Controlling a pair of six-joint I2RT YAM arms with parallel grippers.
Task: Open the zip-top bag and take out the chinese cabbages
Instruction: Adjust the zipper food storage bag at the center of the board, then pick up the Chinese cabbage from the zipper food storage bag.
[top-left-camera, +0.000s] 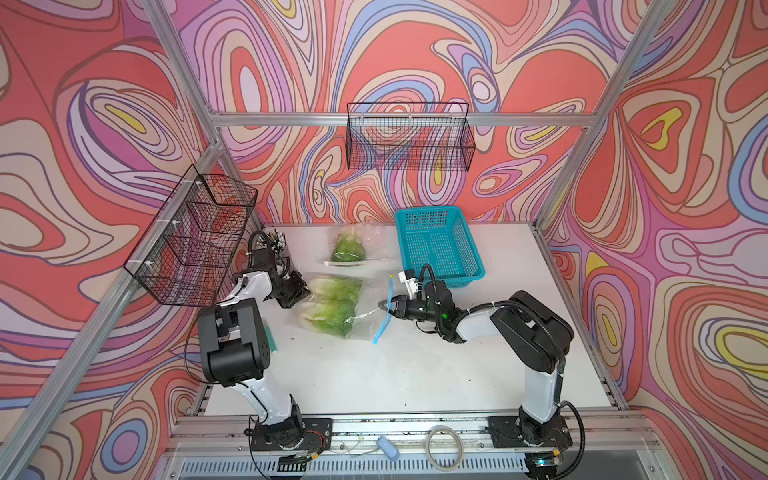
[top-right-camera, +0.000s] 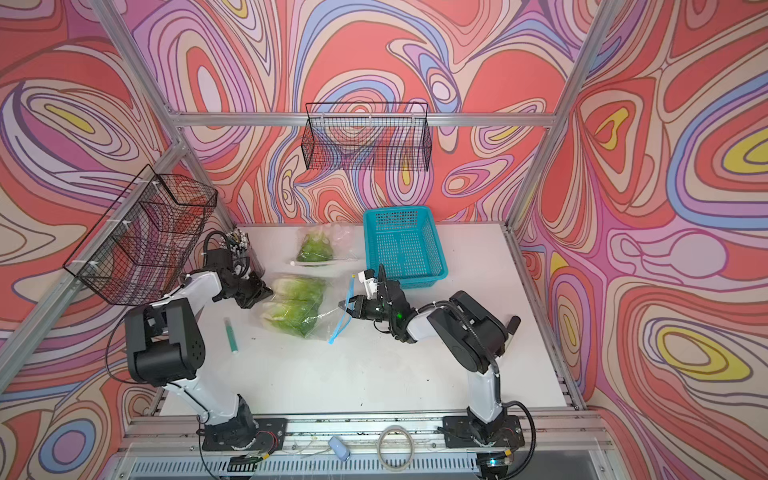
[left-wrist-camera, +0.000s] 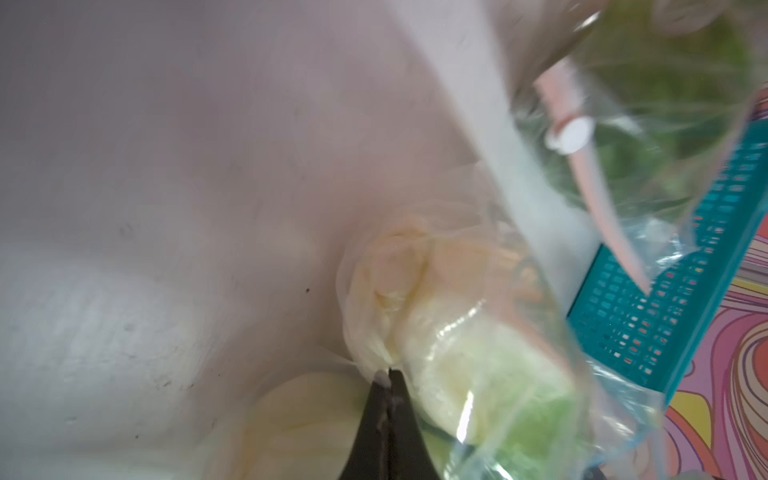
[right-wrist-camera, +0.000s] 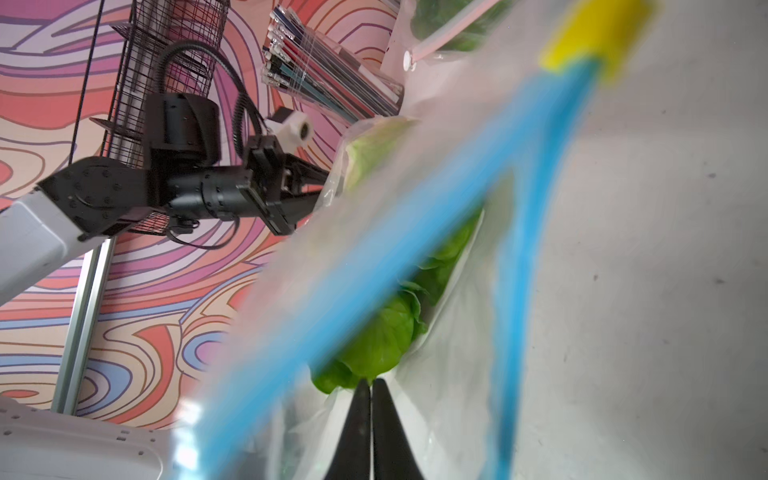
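Observation:
The clear zip-top bag (top-left-camera: 370, 318) lies in the middle of the white table (top-left-camera: 374, 374), and its blue zip strip (top-left-camera: 382, 328) with a yellow slider (top-left-camera: 390, 275) gapes open toward the right arm. Inside lie the chinese cabbages (top-left-camera: 332, 307) (top-right-camera: 297, 307), white stems leftward, green leaves toward the mouth. My left gripper (top-left-camera: 305, 295) (left-wrist-camera: 388, 372) is shut on gathered bag plastic at the stem end. My right gripper (top-left-camera: 381, 305) (right-wrist-camera: 371, 380) reaches into the mouth, its tips shut at the edge of a green leaf (right-wrist-camera: 382, 345).
A second clear bag of greens (top-left-camera: 347, 249) lies behind the first. A teal plastic basket (top-left-camera: 440, 249) stands at the back right. Black wire baskets hang on the left wall (top-left-camera: 195, 237) and back wall (top-left-camera: 409, 137). A green pen (top-right-camera: 230, 332) lies near the left arm.

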